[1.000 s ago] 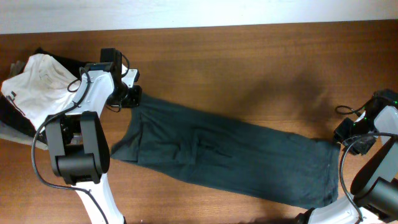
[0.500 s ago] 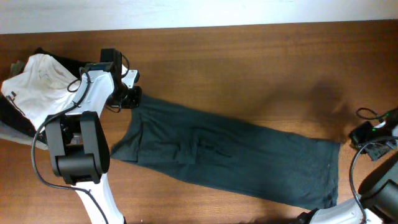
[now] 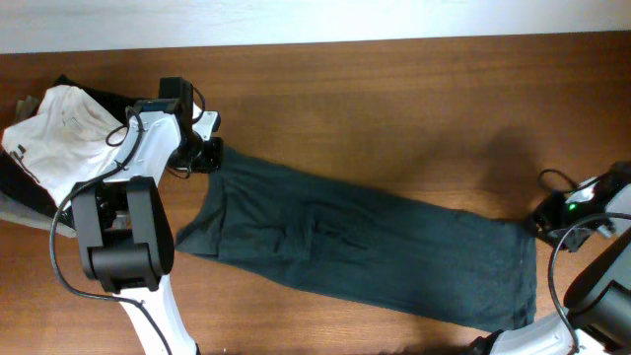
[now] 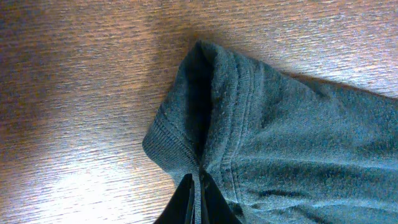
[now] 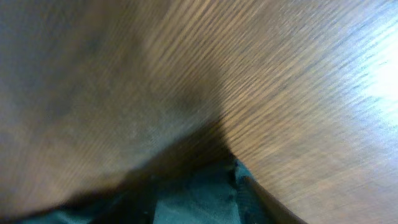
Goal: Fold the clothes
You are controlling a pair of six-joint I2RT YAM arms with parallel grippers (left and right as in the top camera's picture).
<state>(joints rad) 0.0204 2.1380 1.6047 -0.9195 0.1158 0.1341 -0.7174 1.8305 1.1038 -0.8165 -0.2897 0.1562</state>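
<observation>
The clothes [image 3: 365, 247], one dark charcoal shirt, lie as a long strip slanting across the wooden table from upper left to lower right. My left gripper [image 3: 209, 153] sits at the strip's upper-left corner. In the left wrist view its black jaws [image 4: 198, 199] are pressed together on the ribbed hem of the shirt [image 4: 292, 124], which stands up in a small fold. My right gripper [image 3: 540, 219] is at the shirt's far right corner. The right wrist view is blurred; the fingers [image 5: 261, 199] stand apart with teal-dark cloth [image 5: 205, 186] showing between them.
A white garment [image 3: 59, 123] is heaped at the far left on darker and light grey cloth [image 3: 15, 212]. Bare wood [image 3: 394, 108] runs behind the shirt up to the table's back edge under the white wall.
My right gripper swung out to the right, off the shirt, then came back to its right corner. The left gripper and the shirt have stayed put.
</observation>
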